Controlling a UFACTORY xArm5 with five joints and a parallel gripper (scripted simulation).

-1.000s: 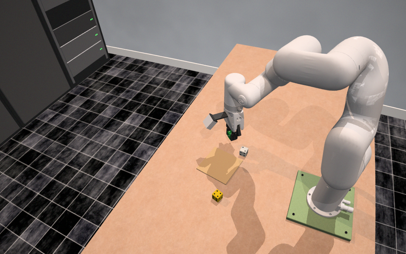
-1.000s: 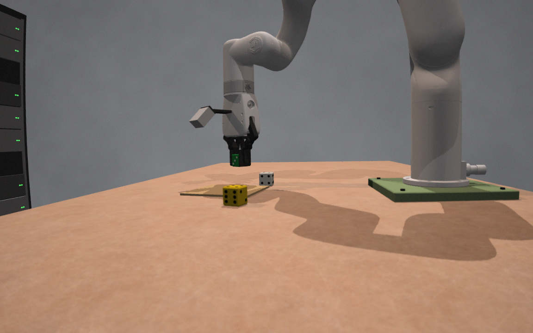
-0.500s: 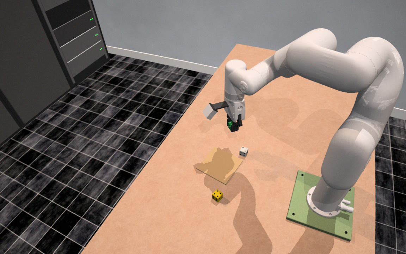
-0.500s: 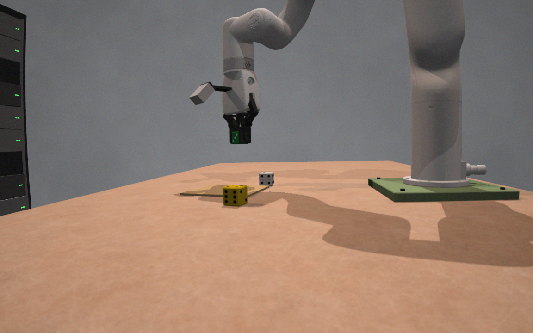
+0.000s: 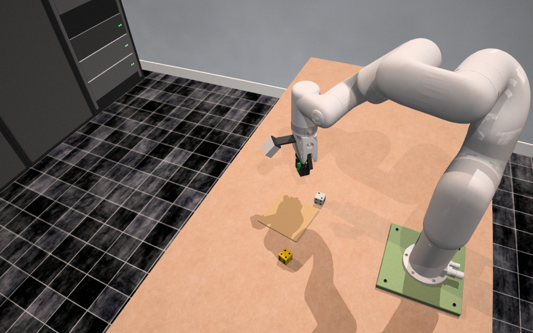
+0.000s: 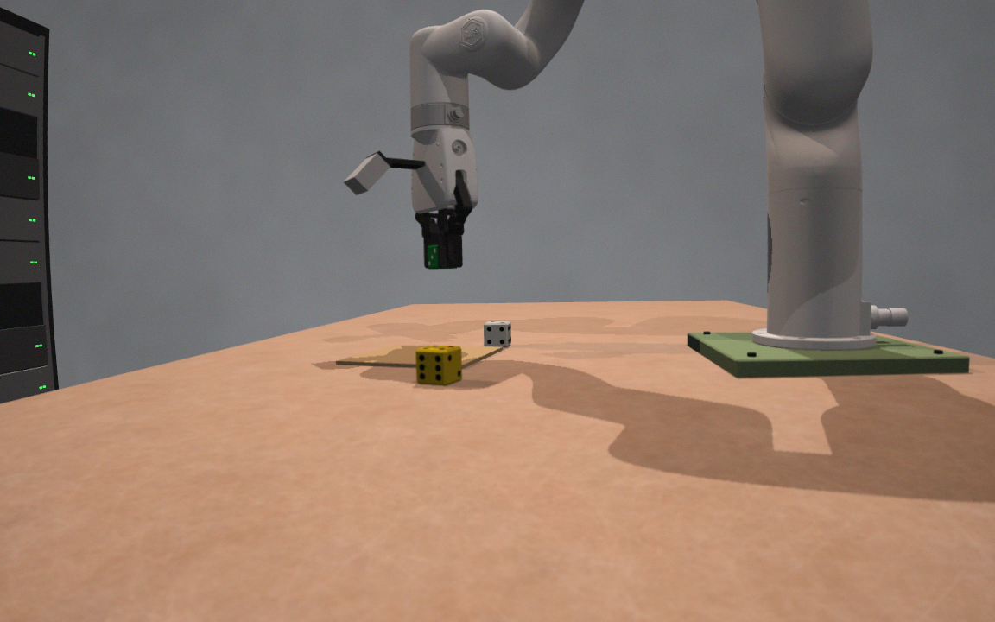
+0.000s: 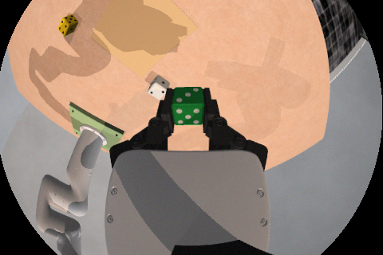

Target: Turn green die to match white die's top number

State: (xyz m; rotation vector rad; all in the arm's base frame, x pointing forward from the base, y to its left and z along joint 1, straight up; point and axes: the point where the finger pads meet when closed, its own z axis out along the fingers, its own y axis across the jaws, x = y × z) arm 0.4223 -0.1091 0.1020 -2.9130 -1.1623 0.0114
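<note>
My gripper point(image 5: 303, 169) point(image 6: 443, 253) point(image 7: 188, 97) is shut on the green die point(image 5: 298, 166) point(image 6: 431, 256) point(image 7: 187, 113). It holds the die high above the table, beyond the mat's far side. In the wrist view the die's palm-side face shows several pips and its camera-side face shows three. The other faces are hidden. The white die point(image 5: 319, 198) point(image 6: 497, 334) point(image 7: 158, 88) lies flat beside the mat; its top seems to show two pips. The tan mat point(image 5: 307, 213) point(image 6: 377, 359) point(image 7: 167, 8) lies flat on the table and bears no die.
The yellow die point(image 5: 285, 256) point(image 6: 438, 364) point(image 7: 68, 25) lies flat on the near side of the mat, several pips on top. The arm's green base plate point(image 5: 393, 252) point(image 6: 833, 361) point(image 7: 92, 121) is at the right in the top and exterior views. The table edge runs left of the mat.
</note>
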